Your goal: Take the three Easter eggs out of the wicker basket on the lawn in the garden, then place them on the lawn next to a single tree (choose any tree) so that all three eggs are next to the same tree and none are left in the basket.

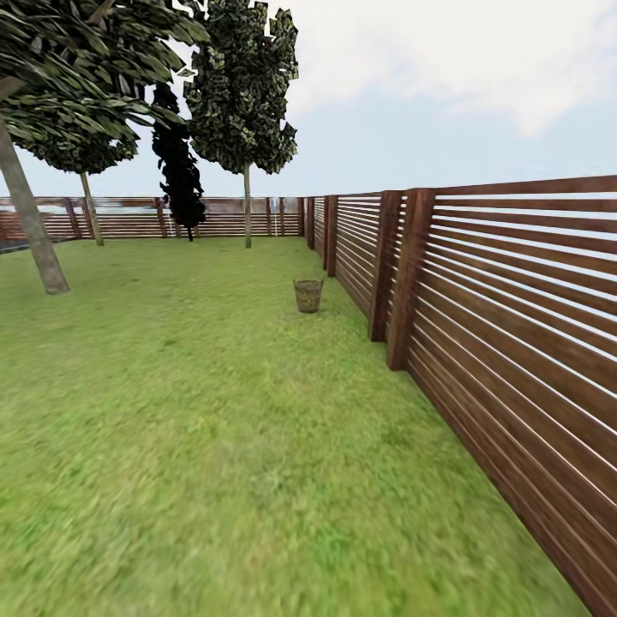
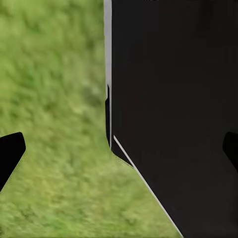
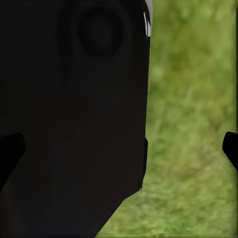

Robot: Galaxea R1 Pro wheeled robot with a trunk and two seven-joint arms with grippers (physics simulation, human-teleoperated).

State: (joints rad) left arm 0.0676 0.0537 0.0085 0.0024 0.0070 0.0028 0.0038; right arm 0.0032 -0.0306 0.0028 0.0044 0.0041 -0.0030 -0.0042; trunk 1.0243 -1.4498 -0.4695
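While the robot stands well back on the lawn (image 1: 214,446), both arms hang low beside its dark body (image 2: 173,99), each wrist camera looking down at grass. On the left gripper (image 2: 121,151) two dark fingertips (image 2: 10,153) show at opposite edges of the picture, spread wide with nothing between them; the right gripper (image 3: 124,148) is likewise spread and empty. Further ahead, close to the slatted wooden fence (image 1: 514,317), the wicker basket (image 1: 308,296) stands upright on the grass, apart from the fence posts. Its contents cannot be made out at this range, so whether the eggs lie inside is unconfirmed. Judging by the task, small painted eggs should be light, hard-shelled, smooth and inclined to roll; a gentle pinch across the widest part, taken from above through the open mouth, appears soundest. Beyond and to the left, a thick leaning trunk (image 1: 30,218) marks the nearest tree, well apart from the basket; thinner trees (image 1: 247,128) stand along the far fence.
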